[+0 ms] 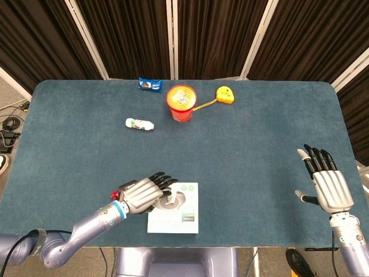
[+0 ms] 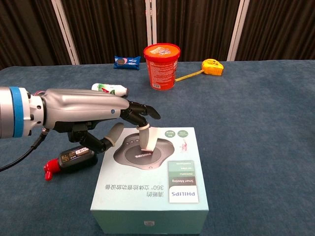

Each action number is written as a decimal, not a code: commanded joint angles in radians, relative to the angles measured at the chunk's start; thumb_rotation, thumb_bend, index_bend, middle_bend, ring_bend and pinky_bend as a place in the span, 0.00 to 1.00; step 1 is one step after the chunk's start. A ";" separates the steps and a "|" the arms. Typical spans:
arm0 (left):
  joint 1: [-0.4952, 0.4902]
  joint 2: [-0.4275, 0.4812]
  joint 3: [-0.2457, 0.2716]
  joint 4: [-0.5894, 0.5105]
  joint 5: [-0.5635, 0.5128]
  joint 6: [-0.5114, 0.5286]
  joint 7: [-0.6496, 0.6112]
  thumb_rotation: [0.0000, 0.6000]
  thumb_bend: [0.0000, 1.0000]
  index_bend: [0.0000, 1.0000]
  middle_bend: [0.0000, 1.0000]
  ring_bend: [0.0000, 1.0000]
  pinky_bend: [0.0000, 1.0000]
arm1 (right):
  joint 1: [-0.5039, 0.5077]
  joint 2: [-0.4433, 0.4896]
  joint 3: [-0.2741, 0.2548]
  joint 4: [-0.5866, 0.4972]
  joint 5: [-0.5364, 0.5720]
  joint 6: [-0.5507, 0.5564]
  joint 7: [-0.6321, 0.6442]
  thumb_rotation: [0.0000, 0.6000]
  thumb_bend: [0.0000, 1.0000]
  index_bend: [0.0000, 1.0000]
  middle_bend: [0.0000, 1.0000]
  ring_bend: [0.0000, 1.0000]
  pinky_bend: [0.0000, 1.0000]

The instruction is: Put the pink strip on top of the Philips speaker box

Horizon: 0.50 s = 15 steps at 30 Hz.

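The pale green Philips speaker box (image 2: 147,194) (image 1: 180,223) lies at the near table edge. The pink strip (image 2: 146,139) stands almost upright over the speaker picture on the box top, its lower end at the surface. My left hand (image 2: 88,110) (image 1: 141,194) reaches in from the left and holds the strip's upper end with its fingertips, the thumb hanging apart below. In the head view the strip is mostly hidden by those fingers. My right hand (image 1: 326,186) hovers far to the right, fingers spread, holding nothing.
A red-and-black tool (image 2: 71,160) lies just left of the box, under my left hand. At the far side stand a red tub (image 2: 161,66), a yellow tape measure (image 2: 212,66), a blue snack pack (image 2: 127,61) and a white bottle (image 2: 109,89).
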 commanded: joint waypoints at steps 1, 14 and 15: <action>0.000 -0.001 0.007 -0.002 0.005 0.001 0.004 1.00 1.00 0.35 0.00 0.00 0.00 | -0.001 0.001 0.002 -0.001 -0.001 -0.001 0.001 1.00 0.03 0.00 0.00 0.00 0.00; -0.007 -0.020 0.034 0.008 -0.027 0.015 0.054 1.00 1.00 0.35 0.00 0.00 0.00 | -0.009 0.002 0.012 -0.001 -0.006 -0.008 0.005 1.00 0.03 0.00 0.00 0.00 0.00; -0.006 -0.020 0.033 0.007 -0.026 0.020 0.052 1.00 1.00 0.35 0.00 0.00 0.00 | -0.009 0.003 0.013 -0.001 -0.006 -0.008 0.005 1.00 0.03 0.00 0.00 0.00 0.00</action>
